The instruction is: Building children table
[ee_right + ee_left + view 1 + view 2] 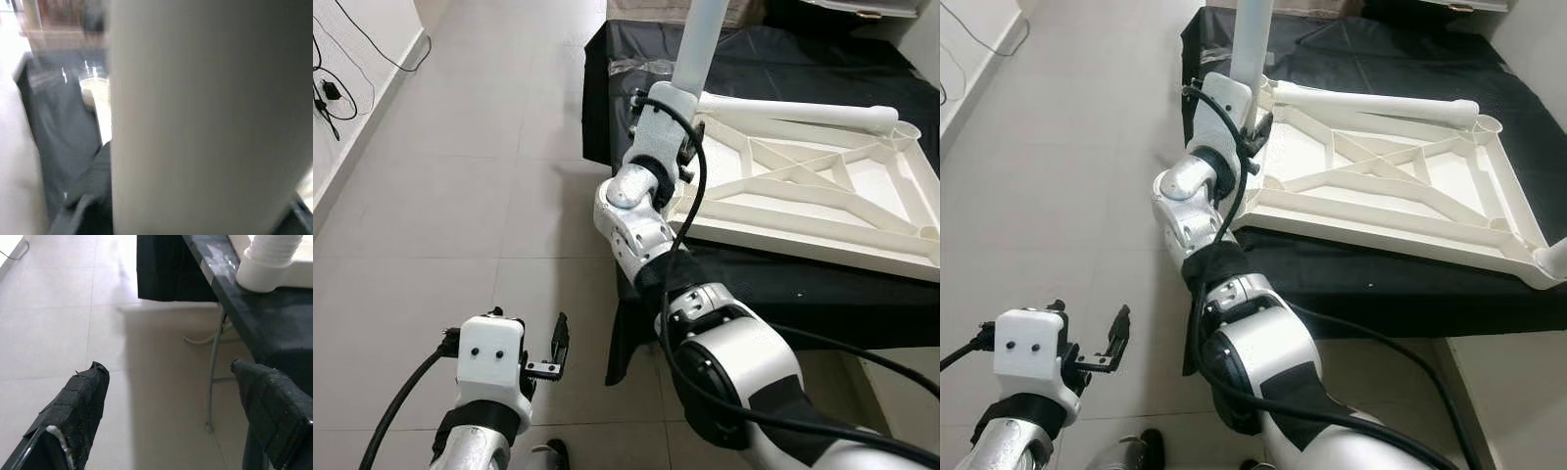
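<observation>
Head views: white tabletop (803,196) lies underside-up on the black-draped table (783,284), one corner near its edge; right gripper (680,122) grasps upright white leg (700,44) there; no writing legible. Left wrist view: left gripper (171,416) released, fingers (78,406) spread over bare tiled floor (58,333). Right wrist view: the leg, blurred.

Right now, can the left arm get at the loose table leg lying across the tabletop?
Probably not. The left gripper hangs open at about table height over the floor, beside the black-draped stand. The loose leg lies across the far side of the upturned tabletop, and the right arm stands between.
</observation>
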Robot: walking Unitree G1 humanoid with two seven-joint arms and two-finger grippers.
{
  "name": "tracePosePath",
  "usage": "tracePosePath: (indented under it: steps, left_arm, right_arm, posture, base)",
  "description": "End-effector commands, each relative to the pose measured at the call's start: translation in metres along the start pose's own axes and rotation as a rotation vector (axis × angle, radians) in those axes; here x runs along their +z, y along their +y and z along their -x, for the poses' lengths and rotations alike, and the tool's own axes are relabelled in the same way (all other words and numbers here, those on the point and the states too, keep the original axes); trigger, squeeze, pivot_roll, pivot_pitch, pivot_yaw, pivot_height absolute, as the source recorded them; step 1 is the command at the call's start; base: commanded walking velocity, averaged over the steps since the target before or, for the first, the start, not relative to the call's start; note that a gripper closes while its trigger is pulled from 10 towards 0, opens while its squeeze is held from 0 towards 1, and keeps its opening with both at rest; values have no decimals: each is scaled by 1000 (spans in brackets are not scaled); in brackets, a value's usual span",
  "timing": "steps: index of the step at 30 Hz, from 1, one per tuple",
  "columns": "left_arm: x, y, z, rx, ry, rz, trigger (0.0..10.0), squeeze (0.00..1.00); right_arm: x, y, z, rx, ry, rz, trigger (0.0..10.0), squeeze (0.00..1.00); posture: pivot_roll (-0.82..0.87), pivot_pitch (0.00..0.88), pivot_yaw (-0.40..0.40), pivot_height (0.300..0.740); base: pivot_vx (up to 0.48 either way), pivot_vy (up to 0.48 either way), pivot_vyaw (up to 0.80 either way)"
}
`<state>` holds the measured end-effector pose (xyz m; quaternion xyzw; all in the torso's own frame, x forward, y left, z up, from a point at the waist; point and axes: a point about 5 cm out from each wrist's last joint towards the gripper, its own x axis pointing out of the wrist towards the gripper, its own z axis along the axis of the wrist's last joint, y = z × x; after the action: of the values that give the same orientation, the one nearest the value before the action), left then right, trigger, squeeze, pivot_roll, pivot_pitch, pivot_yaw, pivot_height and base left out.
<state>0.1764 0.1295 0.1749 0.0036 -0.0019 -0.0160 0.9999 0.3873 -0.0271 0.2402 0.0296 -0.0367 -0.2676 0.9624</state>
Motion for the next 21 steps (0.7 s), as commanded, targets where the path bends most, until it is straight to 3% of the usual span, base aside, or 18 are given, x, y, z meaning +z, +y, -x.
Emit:
tracePosePath:
  steps: [1, 7, 9, 21]
  left_arm:
    - [-4, -4, 0, -20, 19, 7, 10000, 0]
    - [-5, -6, 2, -29, 18, 9, 10000, 0]
    - [-6, -7, 2, -32, 22, 7, 10000, 0]
    - [-6, -6, 2, -28, 23, -1, 10000, 0]
  right_arm:
    - [-25, -4, 2, 3, 117, 18, 10000, 1000]
    - [-22, -3, 3, 4, 89, 5, 10000, 1000]
    - [-20, -2, 4, 21, 84, -10, 10000, 0]
    - [-19, 6, 9, 184, 84, -56, 10000, 0]
  posture:
    - [123, 260, -89, 740]
    - [121, 254, -86, 740]
    - [120, 254, -85, 740]
    - [120, 254, -85, 740]
  base:
    - [0, 0, 0]
    - [0, 0, 0]
    - [0, 0, 0]
    - [0, 0, 0]
